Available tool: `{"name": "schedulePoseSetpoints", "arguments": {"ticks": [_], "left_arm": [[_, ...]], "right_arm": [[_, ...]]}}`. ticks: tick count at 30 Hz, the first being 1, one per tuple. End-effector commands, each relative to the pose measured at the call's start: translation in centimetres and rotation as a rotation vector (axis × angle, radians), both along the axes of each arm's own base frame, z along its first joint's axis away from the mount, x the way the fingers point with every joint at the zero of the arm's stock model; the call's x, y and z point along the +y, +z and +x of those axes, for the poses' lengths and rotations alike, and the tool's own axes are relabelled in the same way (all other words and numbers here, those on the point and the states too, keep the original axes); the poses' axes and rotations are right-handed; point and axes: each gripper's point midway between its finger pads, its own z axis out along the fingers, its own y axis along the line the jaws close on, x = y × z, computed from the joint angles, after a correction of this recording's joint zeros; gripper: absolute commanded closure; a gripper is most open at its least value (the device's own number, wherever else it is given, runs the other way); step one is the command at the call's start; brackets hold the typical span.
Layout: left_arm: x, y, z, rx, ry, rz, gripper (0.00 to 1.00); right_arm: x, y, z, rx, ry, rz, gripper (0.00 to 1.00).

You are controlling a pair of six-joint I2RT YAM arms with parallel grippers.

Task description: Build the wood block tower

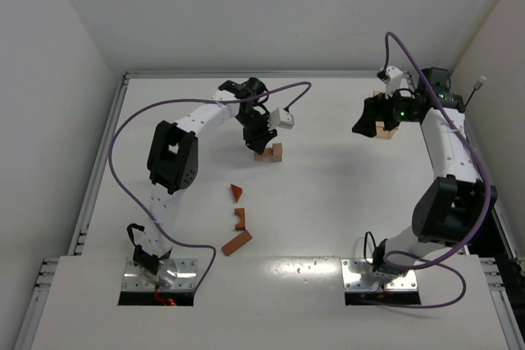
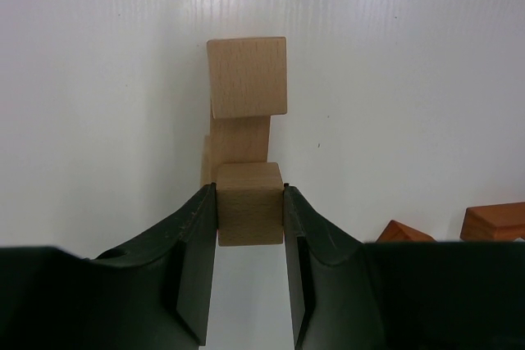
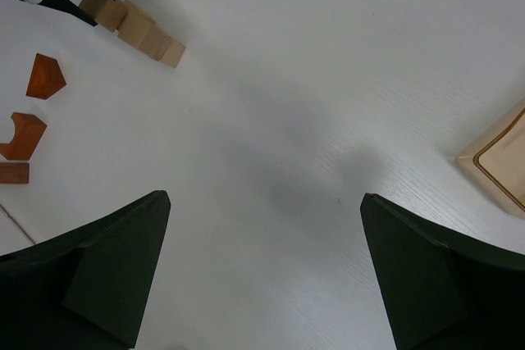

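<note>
My left tool (image 2: 250,193) clamps a tan cube (image 2: 250,223) that seems to butt the tower (image 2: 246,79) just ahead of my fingertips. Releasing unevenly or backing out crooked could drag the tan cube and knock the tower askew. My right tool (image 3: 262,202) hangs wide open, empty, well away.

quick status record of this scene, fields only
left tool: shut on tan block
right tool: open, empty, over bare table
other tan blocks: in a row beyond the held one
reddish-brown pieces: three, loose, apart from the tan row
tray: near right tool, not gripped
</note>
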Motion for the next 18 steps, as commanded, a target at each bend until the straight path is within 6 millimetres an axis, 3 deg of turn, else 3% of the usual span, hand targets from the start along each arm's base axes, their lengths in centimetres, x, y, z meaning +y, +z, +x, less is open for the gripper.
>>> {"name": "schedulePoseSetpoints", "arguments": {"ticks": [1, 18], "left_arm": [[-0.98, 0.64, 0.61, -0.029, -0.025, -0.03, 0.99], [-0.85, 0.73, 0.98, -0.033, -0.018, -0.042, 0.99]], "right_arm": [[0.19, 1.86, 0.93, -0.073, 0.036, 0.005, 0.0], [0.16, 1.46, 1.08, -0.055, 0.036, 0.009, 0.0]]}}
